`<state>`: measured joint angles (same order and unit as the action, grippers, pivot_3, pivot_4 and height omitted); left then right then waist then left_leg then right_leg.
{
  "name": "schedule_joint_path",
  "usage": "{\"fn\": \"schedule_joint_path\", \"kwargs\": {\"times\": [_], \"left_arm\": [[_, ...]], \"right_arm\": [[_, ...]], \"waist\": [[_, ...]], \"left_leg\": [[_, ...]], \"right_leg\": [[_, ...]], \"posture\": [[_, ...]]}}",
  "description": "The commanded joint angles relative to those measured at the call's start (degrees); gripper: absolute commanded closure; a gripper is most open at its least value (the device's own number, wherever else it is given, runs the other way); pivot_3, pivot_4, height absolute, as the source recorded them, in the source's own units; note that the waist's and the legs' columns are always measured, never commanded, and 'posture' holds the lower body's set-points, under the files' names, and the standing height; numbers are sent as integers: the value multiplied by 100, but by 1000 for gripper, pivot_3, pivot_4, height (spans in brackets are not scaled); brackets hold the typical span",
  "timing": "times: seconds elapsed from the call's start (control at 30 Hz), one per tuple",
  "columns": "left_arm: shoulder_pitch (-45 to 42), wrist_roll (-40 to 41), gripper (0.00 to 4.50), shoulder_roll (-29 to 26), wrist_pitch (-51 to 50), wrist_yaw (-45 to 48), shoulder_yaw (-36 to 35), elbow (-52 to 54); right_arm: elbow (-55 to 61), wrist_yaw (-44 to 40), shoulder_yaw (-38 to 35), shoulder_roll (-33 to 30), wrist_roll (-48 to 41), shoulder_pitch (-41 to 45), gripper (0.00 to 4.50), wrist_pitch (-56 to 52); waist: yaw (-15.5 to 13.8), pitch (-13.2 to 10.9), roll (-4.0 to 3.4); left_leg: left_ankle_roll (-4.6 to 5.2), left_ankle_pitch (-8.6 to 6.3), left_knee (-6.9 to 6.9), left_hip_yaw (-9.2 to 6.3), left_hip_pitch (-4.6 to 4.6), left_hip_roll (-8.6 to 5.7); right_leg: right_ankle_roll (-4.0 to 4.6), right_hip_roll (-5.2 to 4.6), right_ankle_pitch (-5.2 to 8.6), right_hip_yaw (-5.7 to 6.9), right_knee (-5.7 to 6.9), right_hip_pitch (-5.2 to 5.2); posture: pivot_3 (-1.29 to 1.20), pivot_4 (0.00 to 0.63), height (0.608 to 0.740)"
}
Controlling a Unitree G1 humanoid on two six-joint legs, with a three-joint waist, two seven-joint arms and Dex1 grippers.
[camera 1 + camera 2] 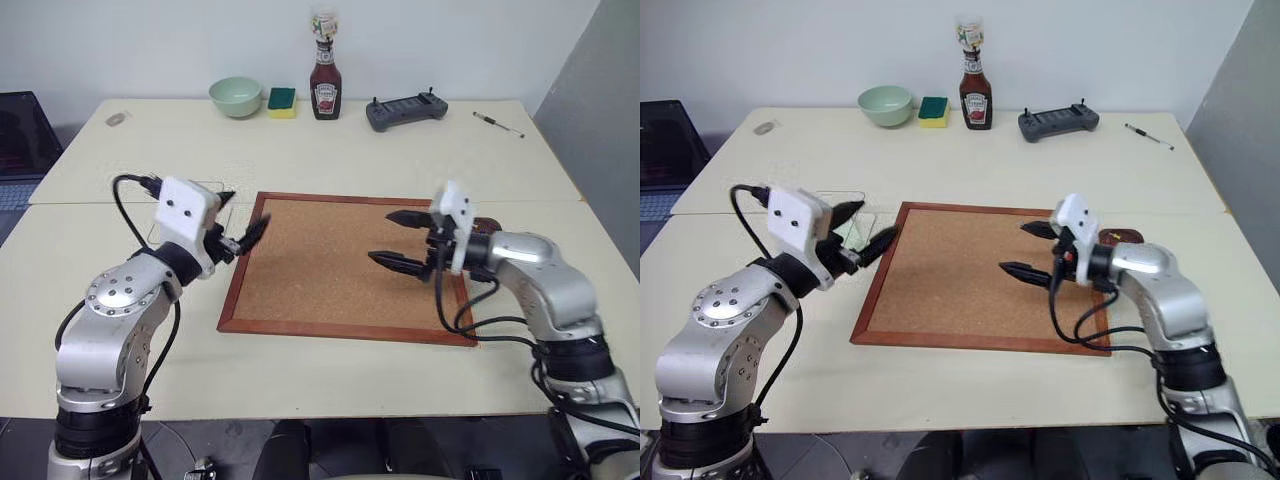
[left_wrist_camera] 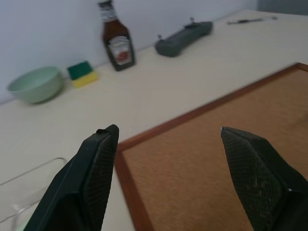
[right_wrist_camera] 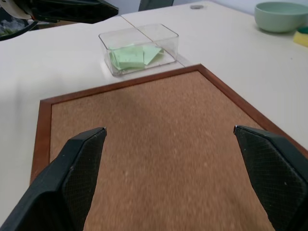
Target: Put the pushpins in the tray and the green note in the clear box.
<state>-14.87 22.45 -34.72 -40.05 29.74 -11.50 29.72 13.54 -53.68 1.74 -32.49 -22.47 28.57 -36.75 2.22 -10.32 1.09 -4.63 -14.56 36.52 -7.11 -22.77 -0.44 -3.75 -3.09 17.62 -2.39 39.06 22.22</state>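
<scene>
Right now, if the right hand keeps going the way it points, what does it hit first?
Probably the clear box. The right hand, open, points across the corkboard toward its far edge, where the box with the green note sits. Depth is unclear; it may skim the board first.

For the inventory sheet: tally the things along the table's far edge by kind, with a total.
Bowl: 1
Sponge: 1
Ketchup bottle: 1
Handheld controller: 1
Pen: 1
Total: 5
</scene>
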Motion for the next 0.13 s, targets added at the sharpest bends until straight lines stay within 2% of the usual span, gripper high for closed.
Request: {"fn": "schedule_joint_path", "kwargs": {"times": [0.03,0.13], "left_arm": [[188,654,940,-431,-174,872,-97,214],[357,1055,940,-748,-212,1442,-210,106]], "right_arm": [[582,-193,-438,-514,-516,-73,0,-493],[637,-344,-490,-856,-687,-73,0,-636]], "waist": [[30,-1,-1],[47,-1,-1]], "left_leg": [[1,0,7,1,4,2],[2,-1,9,2,6,4]], "right_leg": [[0,3,0,-1,0,-5],[0,5,0,-1,4,-5]], "posture": [[0,150,740],[0,150,740]]}}
